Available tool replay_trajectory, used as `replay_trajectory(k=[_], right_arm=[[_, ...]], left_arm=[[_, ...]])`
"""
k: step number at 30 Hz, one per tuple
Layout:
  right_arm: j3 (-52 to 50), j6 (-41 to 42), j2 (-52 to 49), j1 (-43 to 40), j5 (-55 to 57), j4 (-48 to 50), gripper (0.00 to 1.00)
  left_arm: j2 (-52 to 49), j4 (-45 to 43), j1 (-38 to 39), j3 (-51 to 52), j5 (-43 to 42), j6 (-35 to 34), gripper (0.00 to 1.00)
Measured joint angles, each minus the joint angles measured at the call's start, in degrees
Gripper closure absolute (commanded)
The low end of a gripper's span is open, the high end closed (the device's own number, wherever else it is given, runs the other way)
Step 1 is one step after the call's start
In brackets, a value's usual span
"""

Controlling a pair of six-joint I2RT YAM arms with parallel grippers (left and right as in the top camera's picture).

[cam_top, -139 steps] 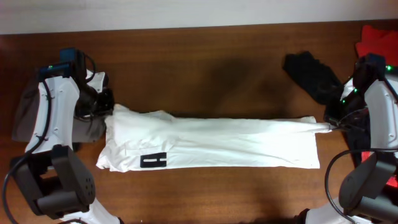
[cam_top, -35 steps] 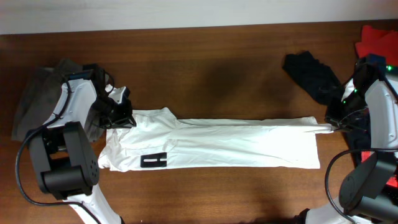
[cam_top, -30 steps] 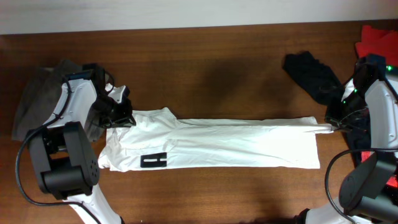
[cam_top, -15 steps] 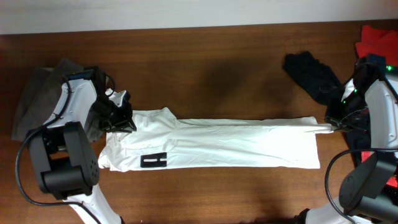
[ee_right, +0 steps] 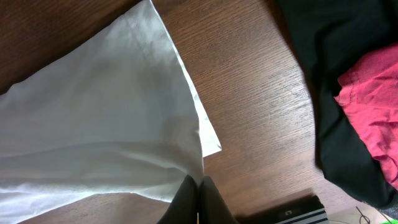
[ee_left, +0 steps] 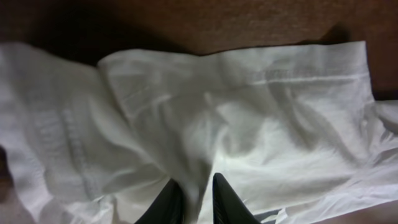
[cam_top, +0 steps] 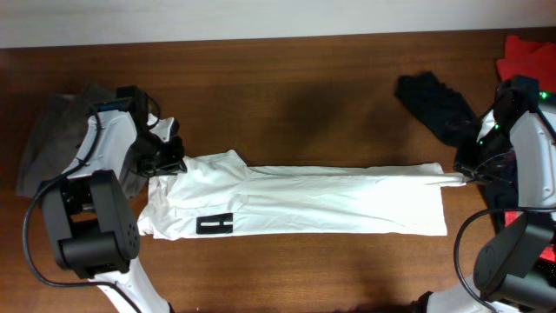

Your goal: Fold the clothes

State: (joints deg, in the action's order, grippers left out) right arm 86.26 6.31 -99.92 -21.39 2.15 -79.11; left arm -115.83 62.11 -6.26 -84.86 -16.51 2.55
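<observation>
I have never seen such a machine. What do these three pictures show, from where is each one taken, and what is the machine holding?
These are two robot arms at a brown wooden table, each ending in a two-finger gripper. One picture looks down from above. The other two come from cameras on the left and right wrists, so dark fingers show at their bottom edge. A long white cotton garment lies stretched across the table. The left gripper is still partly open around a fold at one end; the right gripper pinches a corner at the other. Aside lie grey-khaki trousers, a crumpled black garment and a red cloth.
</observation>
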Motion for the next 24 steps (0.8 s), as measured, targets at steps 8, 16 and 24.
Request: replay_trajectory(k=[8, 16, 24], right_arm=[[0.00, -0.02, 0.00, 0.00, 0.02, 0.00, 0.96], [0.00, 0.04, 0.00, 0.00, 0.02, 0.00, 0.96], [0.00, 0.00, 0.00, 0.00, 0.00, 0.00, 0.96]], left_arm=[[0.00, -2.43, 2.82, 0.00, -0.72, -0.35, 0.98], [0.00, -2.43, 2.40, 0.00, -0.31, -0.37, 1.00], [0.02, -2.51, -0.76, 0.00, 3.13, -0.37, 1.00]])
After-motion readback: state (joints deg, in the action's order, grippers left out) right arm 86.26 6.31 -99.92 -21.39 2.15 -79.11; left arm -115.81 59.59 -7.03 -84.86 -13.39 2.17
